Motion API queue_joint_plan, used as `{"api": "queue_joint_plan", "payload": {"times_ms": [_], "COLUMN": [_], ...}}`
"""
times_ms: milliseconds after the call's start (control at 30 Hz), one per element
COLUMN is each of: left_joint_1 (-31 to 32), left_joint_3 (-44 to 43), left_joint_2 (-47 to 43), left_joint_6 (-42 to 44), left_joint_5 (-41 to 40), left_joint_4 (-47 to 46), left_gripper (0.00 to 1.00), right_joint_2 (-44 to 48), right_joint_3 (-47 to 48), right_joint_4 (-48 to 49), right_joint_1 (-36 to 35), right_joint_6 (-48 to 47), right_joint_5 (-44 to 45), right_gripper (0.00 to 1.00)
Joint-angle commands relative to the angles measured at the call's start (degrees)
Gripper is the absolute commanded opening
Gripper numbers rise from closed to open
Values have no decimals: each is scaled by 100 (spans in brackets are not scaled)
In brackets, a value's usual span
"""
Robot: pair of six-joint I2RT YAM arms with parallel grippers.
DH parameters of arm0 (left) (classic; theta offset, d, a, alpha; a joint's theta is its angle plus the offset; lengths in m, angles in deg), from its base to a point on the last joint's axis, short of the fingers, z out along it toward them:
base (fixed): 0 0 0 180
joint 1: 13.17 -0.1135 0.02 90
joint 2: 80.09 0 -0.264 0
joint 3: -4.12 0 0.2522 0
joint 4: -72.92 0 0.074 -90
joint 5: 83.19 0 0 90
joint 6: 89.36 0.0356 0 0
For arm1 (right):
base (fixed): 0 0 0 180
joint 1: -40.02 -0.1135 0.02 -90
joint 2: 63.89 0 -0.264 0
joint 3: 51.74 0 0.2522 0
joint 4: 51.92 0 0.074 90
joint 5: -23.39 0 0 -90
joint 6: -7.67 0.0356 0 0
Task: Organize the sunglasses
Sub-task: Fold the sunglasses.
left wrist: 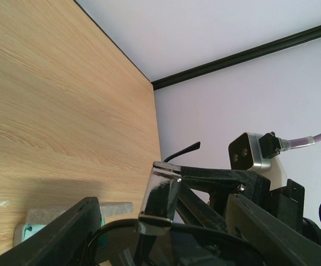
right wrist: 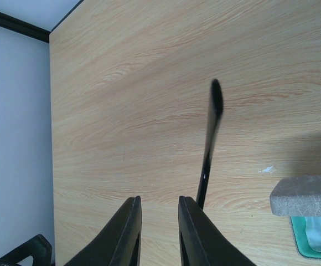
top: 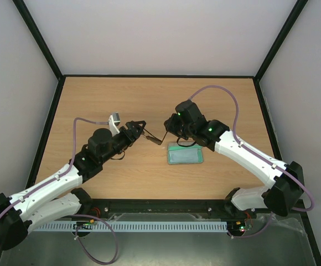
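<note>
The sunglasses (top: 151,137) hang above the table between my two grippers. My left gripper (top: 137,127) is shut on them; in the left wrist view a dark lens (left wrist: 205,249) sits between its fingers (left wrist: 66,233). One slim temple arm (right wrist: 210,144) sticks out toward my right gripper (top: 169,129). In the right wrist view that gripper (right wrist: 159,202) is open by a narrow gap with nothing between its fingers. The temple arm passes just outside its right finger (right wrist: 196,233). The frame's other lens and temple are hidden.
The grey rectangular case (top: 185,153) with teal lining lies on the wooden table under my right arm. It also shows in the left wrist view (left wrist: 72,211) and the right wrist view (right wrist: 304,195). Black-framed walls (top: 149,76) bound the table.
</note>
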Motion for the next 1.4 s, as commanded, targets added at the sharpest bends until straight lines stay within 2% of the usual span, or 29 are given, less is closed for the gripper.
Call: {"api": "queue_joint_plan", "payload": {"times_ms": [0,367,700,967,1100,1367], "left_joint_1": [13,-88,-278,-499,-633,-692], "left_joint_3": [41,128,100,47,59,-140], "left_joint_2": [2,-160,-335,-438,-476,-426], "left_joint_6": [126,304,525,642,636,619], "left_joint_5": [-39,288,985,1411,1707,2365], "left_joint_4": [-85,-218,-1066,-1638,-2081,-2551], "left_gripper": [63,61,60,61,60,61], "right_joint_2": [79,417,952,1747,1976,1395], "right_joint_3": [226,1074,1594,1279,1076,1352], "right_joint_4": [-195,-1074,-2290,-2685,-2803,-3017], "right_joint_1": [-29,-31,-30,-72,-86,-86], "right_joint_6": [-112,-625,-1061,-942,-898,-1041], "right_joint_5": [156,431,416,-134,-112,451], "right_gripper": [22,32,33,32,32,31]}}
